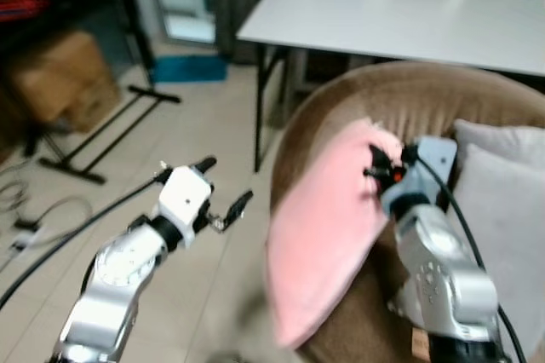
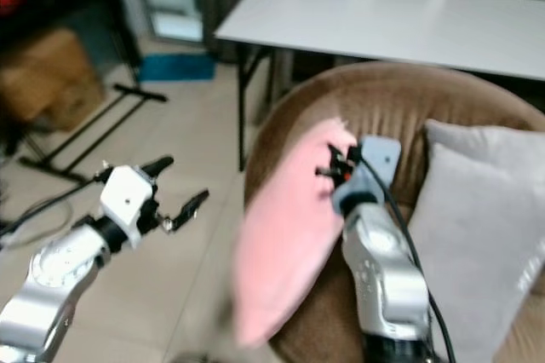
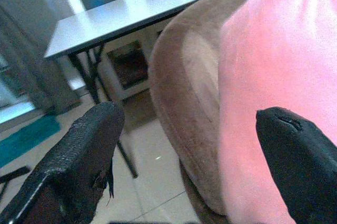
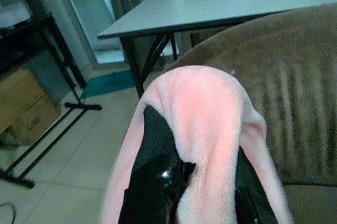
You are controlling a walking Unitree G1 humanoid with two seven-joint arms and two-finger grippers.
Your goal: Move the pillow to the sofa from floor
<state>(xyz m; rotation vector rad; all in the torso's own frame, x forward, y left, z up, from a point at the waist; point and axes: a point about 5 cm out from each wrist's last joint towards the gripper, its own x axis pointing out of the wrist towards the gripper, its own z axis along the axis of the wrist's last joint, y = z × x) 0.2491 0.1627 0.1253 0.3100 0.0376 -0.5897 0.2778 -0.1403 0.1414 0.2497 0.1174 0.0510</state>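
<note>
Head views: right gripper (image 1: 385,167) is pinching the top edge of the pink pillow (image 1: 328,227), fingers clamped on a fold of fabric. Pillow is hanging against the arm of the brown sofa (image 1: 400,99), off the floor but not yet settled on the seat. High grip is probably letting it drape against the armrest. Left gripper (image 1: 223,193) is hovering over the tiled floor (image 1: 213,124), fingers apart, holding nothing; likely just keeping out of the way. Grey cushions (image 1: 502,201) are sitting on the sofa beside the pillow.

Left wrist view: both black fingers (image 3: 79,166) are spread wide, pink pillow and sofa arm beyond them.

Right wrist view: pink fabric is bunching over the closed fingers (image 4: 152,182), confirming the pinch.

Room: white table (image 1: 400,14) is standing behind the sofa, cardboard box (image 1: 60,82) and cables (image 1: 43,210) are lying on the floor at left.
</note>
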